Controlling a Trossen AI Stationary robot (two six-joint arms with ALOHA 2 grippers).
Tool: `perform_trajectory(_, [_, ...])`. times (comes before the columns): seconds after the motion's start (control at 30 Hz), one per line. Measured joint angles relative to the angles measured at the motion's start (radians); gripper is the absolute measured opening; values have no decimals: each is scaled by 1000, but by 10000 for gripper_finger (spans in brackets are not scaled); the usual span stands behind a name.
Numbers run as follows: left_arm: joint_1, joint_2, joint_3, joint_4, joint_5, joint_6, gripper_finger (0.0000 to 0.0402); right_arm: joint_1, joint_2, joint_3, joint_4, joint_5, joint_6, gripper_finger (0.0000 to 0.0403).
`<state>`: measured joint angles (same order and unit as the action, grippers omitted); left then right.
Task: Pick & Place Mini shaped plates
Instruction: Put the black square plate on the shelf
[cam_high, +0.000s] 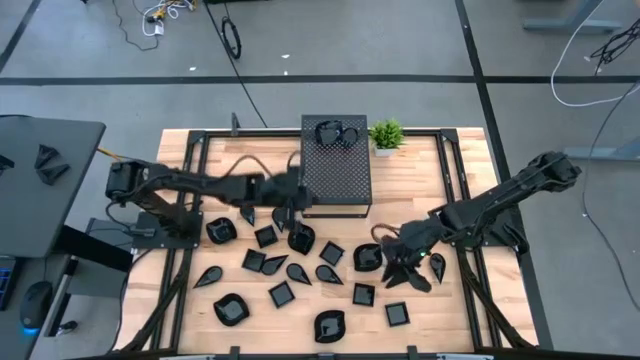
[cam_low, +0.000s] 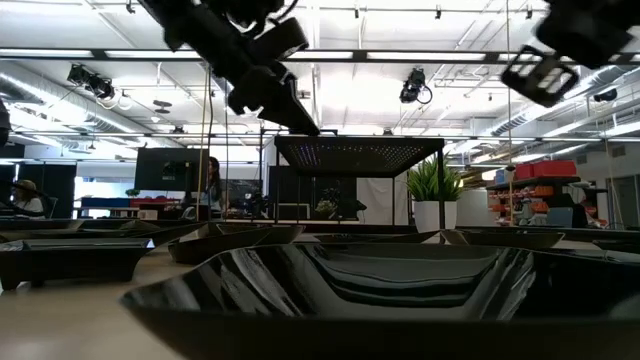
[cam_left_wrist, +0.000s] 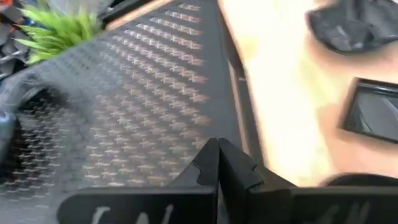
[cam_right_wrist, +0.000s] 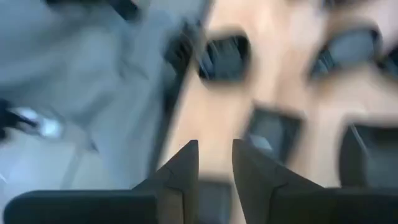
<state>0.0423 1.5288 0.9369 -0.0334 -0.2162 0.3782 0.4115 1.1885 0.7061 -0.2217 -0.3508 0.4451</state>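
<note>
The small black plates (cam_high: 281, 294) lie scattered over the near half of the wooden table (cam_high: 450, 320), in square, leaf and rounded shapes, some just beside one another, and a couple more sit on top of the big perforated black box (cam_high: 335, 175) at the far middle, next to a little green potted plant (cam_high: 386, 134). The left gripper (cam_high: 297, 196) is up near the box's left edge, its fingers (cam_left_wrist: 217, 163) pressed together with nothing between them, as its own wrist view shows. The right gripper (cam_high: 405, 268) is over the right-hand cluster of plates; its fingers (cam_right_wrist: 186, 165) stand a narrow gap apart, and no plate shows between them. The plates look glossy, thin-walled and stiff, so I would judge them light but slippery, apt to skate across the wood or tip if pushed from one side. The raised rim looks like the sensible place to take hold, one finger inside the dish and one outside, on a straight edge of a square plate or the broad end of a leaf-shaped one. Where plates crowd together, a finger coming down may nudge a neighbour, so an outlying plate seems the easier pick.
</note>
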Motion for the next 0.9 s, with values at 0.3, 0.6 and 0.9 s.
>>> perform_trajectory(0.3, [-75,-3,-26,13,-167,-103,9,112,-1,39,-466,248,-59,109])
perform_trajectory(0.6, [-74,-2,-27,12,-169,-108,10,143,-1,-105,-413,325,-315,159])
perform_trajectory(0.9, [-72,0,-28,8,-187,-106,10,188,0,-167,-263,362,-510,133])
